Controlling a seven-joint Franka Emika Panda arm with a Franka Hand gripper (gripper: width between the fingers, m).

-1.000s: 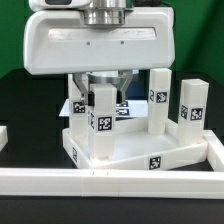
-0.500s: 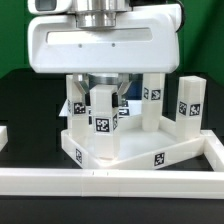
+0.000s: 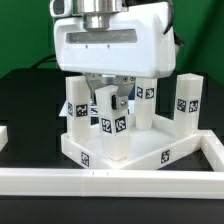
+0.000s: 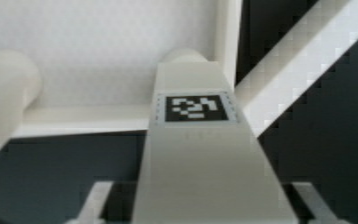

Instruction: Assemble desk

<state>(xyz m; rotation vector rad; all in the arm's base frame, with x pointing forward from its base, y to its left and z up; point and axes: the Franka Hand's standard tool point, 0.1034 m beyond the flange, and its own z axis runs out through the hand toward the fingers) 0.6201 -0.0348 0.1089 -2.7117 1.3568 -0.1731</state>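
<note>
The fingers (image 3: 112, 100) look clamped on a square leg (image 3: 111, 125) standing on the desk top (image 3: 150, 152), toward its 7 o'clock corner in the exterior view. It's rigid, light plastic, probably a bit slick, so gripping high on the flat sides makes sense. Three other legs (image 3: 190, 105) stand close around, and the white rail (image 3: 150, 181) runs along the front, so there's not much swing room.

No readable text; only coded tags (image 3: 109, 125).
</note>
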